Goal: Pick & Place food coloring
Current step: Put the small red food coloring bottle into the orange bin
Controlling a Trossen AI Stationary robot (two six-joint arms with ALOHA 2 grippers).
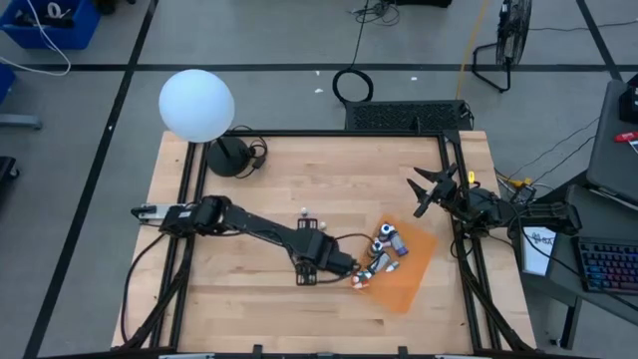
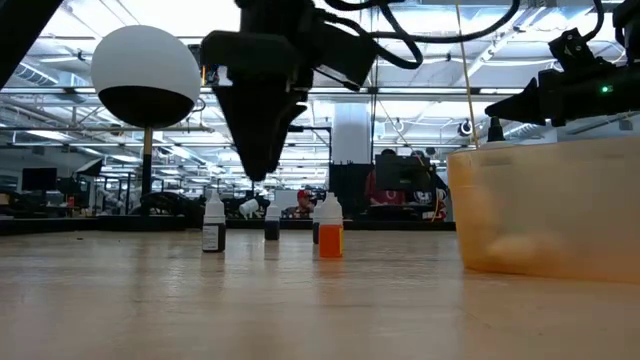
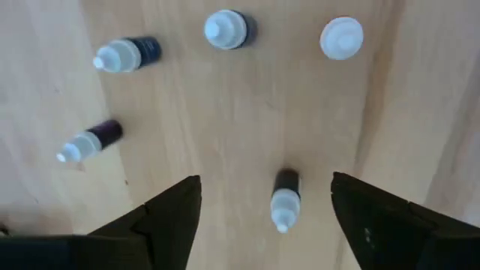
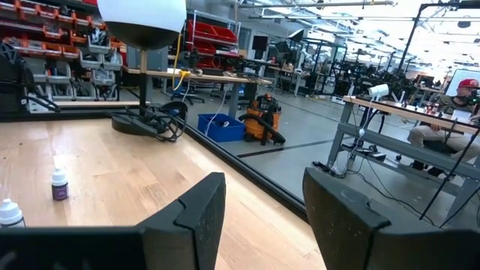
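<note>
Several tiny food coloring bottles stand upright on the wooden table in the left wrist view, dark bodies under white tops: one point(image 3: 285, 199) between my fingers, others point(image 3: 127, 54), point(image 3: 229, 28), point(image 3: 90, 141) farther off, and a white cap point(image 3: 341, 37). My left gripper point(image 3: 265, 180) points down, open, its fingers standing on either side of the nearest bottle without touching it. In the high view it point(image 1: 347, 269) is beside the bottles point(image 1: 384, 244) on the orange sheet point(image 1: 414, 269). My right gripper point(image 4: 262, 217) waits open at the table's right edge point(image 1: 436, 189).
A white globe lamp point(image 1: 196, 105) and its dark base stand at the far left. Two small bottles point(image 1: 304, 212) stand apart mid-table. A translucent orange container point(image 2: 545, 210) fills the low view's right. Black frame rails point(image 1: 469, 249) run along the table's sides. A person sits beyond the table point(image 4: 463, 94).
</note>
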